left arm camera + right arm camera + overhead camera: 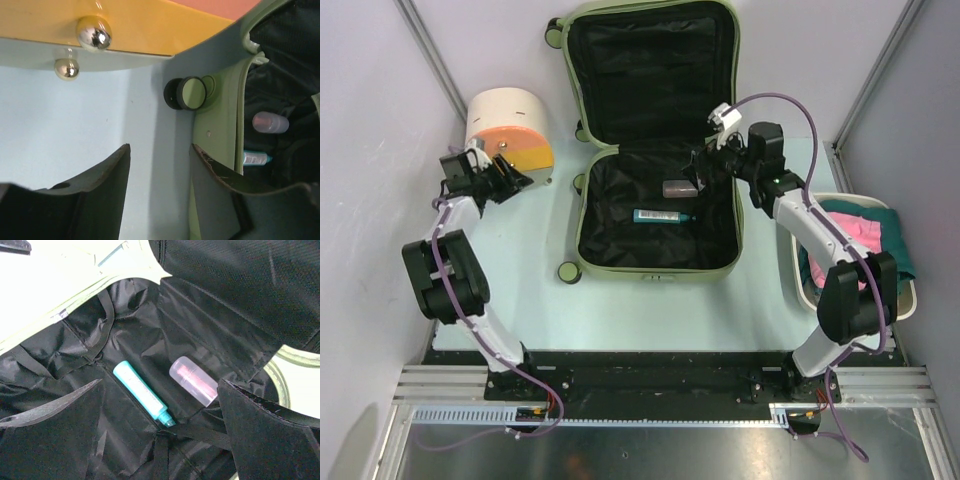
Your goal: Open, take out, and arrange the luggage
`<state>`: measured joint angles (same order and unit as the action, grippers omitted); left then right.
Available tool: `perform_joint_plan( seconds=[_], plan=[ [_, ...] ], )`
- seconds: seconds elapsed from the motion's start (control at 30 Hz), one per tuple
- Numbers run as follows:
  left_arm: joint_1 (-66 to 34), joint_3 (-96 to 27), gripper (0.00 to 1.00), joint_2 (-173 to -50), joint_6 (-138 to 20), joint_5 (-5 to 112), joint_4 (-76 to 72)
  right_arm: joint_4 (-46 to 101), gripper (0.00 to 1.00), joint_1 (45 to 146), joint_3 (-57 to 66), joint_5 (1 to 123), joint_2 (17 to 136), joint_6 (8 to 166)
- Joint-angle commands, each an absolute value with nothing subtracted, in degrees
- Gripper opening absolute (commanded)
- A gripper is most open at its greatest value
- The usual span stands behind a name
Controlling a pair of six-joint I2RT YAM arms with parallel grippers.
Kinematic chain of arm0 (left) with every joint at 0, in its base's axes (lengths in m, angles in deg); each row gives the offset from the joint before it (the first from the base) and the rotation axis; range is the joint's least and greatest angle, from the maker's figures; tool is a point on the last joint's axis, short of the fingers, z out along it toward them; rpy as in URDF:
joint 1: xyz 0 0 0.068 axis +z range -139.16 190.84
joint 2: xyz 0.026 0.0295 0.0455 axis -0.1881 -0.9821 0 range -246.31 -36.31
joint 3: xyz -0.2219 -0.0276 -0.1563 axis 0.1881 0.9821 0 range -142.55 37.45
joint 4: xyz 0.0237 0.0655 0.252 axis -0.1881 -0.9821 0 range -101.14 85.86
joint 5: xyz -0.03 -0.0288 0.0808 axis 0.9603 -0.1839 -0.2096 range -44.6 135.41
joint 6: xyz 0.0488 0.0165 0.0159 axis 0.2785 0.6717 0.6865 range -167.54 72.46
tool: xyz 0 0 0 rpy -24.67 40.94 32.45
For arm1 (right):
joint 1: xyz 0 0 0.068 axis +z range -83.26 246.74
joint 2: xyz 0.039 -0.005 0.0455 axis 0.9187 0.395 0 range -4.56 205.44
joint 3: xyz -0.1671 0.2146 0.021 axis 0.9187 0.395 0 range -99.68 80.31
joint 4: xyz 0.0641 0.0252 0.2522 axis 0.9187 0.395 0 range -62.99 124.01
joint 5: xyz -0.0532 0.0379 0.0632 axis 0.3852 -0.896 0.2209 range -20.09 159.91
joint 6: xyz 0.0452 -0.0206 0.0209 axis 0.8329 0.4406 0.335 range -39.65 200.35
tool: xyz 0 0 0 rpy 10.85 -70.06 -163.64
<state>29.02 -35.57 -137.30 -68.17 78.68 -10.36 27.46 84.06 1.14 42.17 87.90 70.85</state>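
Note:
The luggage, a pale olive-green suitcase, lies open on the table, its lid folded back and its black lining showing. Inside the lower half lie a teal tube and a small clear pinkish bottle. My right gripper hovers over that half near the hinge. It is open, with the tube and the bottle below its jaws on the lining. My left gripper stands open and empty left of the suitcase. In its wrist view the gripper is over bare table beside the green shell.
A cream-and-orange drum-shaped container stands just behind my left gripper, its shiny knob close by. A green suitcase wheel sticks out toward it. A white basin holding pink and teal clothes sits at the right, beside the right arm.

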Motion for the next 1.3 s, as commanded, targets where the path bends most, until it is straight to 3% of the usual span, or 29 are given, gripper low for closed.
perform_joint_plan(
  seconds=[0.0,0.13,0.97,1.07,1.27],
  plan=[
    [30.79,-39.28,0.53,-139.49,-75.48,78.45,-4.76,25.34,1.00,83.35,0.42,40.30,89.57,71.20],
    [32.72,-40.59,0.48,-143.53,-78.57,77.58,-0.37,26.22,1.00,83.00,0.42,40.64,89.92,70.85],
    [32.99,-51.94,0.46,-155.14,-81.73,78.10,5.09,32.02,1.00,82.91,-1.51,46.01,89.92,67.78],
    [32.90,-52.38,0.44,-155.58,-81.73,77.75,5.18,32.19,1.00,82.82,-1.77,46.01,90.10,67.43],
    [32.90,-52.29,0.31,-154.71,-81.91,78.45,5.18,32.37,1.00,82.82,-2.13,45.57,90.71,66.72]
  ],
)
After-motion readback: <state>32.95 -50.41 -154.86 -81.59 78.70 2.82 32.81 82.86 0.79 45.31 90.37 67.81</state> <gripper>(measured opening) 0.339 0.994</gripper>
